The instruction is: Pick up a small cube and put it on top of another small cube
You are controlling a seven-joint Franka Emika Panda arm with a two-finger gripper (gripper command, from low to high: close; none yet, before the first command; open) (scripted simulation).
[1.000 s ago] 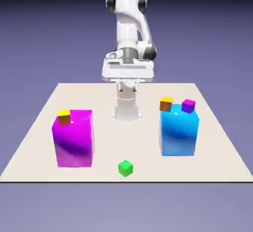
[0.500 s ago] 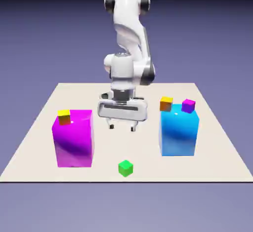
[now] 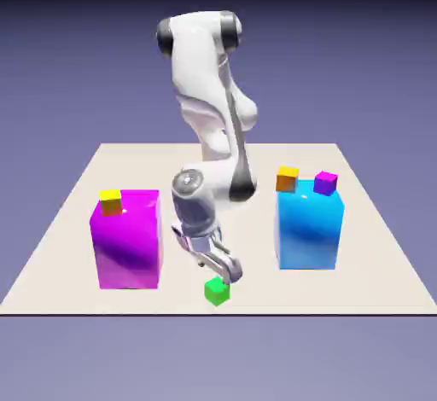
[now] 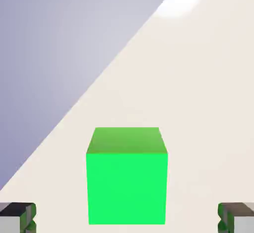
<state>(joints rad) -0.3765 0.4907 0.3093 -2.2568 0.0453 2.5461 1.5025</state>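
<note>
On the pale surface [image 3: 188, 301], the magenta block [image 3: 128, 241] was topped by the yellow-topped cube [image 3: 111, 202], the intended base, toward the exterior view's left. The pincer [image 4: 127, 219] was wide open, with nothing gripped; in the hand view its fingertips were well apart, and the green cube [image 4: 127, 187] was framed between their lines. The green cube was resting on the surface near its front edge, between the two big blocks. The step in hand was judged to be the approach for the pick. Next, a careful lowering around the cube seemed called for, the fingers brought level with its sides, and only then a closing and a lift.
</note>
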